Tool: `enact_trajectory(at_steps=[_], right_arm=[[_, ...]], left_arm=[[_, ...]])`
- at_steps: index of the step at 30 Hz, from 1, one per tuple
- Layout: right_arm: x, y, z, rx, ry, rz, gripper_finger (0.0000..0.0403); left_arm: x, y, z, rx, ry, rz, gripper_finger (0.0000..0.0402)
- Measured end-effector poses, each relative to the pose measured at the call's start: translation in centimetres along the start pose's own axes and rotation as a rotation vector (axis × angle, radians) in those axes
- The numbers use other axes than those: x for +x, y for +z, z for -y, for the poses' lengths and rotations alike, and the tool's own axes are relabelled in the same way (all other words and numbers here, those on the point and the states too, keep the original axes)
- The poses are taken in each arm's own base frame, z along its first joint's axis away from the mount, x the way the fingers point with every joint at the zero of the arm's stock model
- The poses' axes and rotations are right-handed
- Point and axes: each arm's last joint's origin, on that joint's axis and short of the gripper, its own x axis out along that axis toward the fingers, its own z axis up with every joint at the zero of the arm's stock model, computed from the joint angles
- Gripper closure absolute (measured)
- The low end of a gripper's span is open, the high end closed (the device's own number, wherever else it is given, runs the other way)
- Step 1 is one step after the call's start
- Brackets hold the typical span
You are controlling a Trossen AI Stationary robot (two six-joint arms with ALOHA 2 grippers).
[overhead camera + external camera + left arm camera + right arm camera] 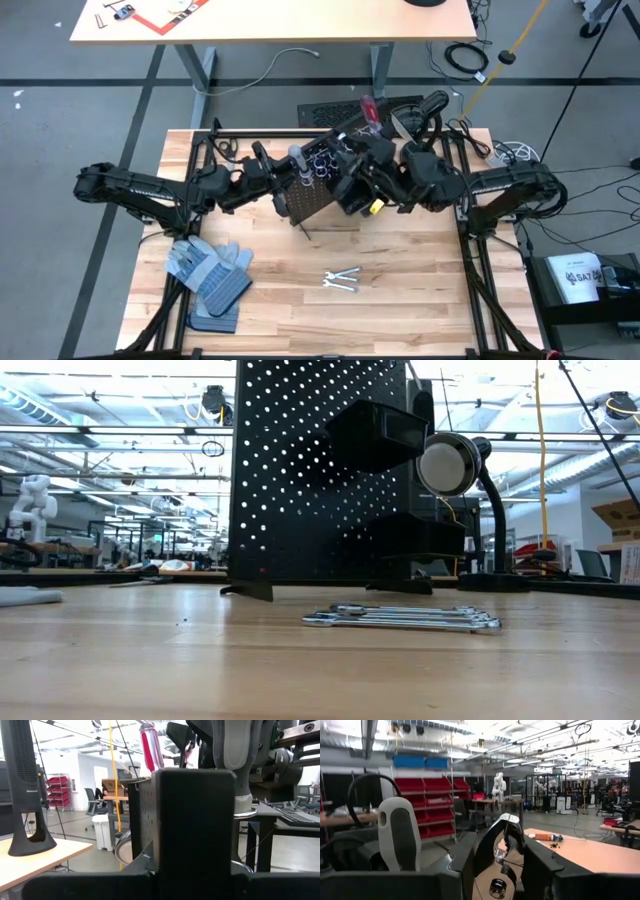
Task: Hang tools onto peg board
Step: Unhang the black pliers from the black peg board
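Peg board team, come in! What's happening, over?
Both grippers up at the peg board. Left gripper shut. Red screwdriver up top. Wrenches still on the table. Gloves off to the side.

The table (400, 300) is pale wood in glued strips, matt. The peg board (300, 470) looks like black perforated metal — dull sheen. The wrenches (400, 620) are bright polished metal; the gloves (210, 275) — soft blue-grey cloth. The screwdriver (151, 747) handle is glossy red plastic.
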Motion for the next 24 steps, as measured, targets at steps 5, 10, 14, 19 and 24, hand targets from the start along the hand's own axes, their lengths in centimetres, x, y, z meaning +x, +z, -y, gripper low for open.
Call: enact_trajectory(at_steps=[5,10,14,19,24], right_arm=[[0.3,0.35,-0.07,-0.013,0.001,-0.021,0.0293],[0.35,0.31,-0.05,-0.029,0.011,-0.027,0.0293],[0.34,0.2,-0.05,-0.057,0.026,-0.044,0.0293],[0.31,0.12,-0.11,-0.114,0.072,-0.052,0.0293],[0.47,0.2,0.03,-0.081,0.078,-0.042,0.0293]], left_arm=[[-0.01,-0.02,-0.02,0.001,0.004,-0.002,0.0356],[-0.01,-0.04,-0.01,0.002,0.004,-0.004,0.0356],[-0.01,-0.05,-0.01,0.004,0.003,-0.006,0.0356],[0.0,-0.07,0.0,0.005,0.001,-0.007,0.0356],[0.0,-0.07,0.0,0.005,0.0,-0.007,0.0356]])
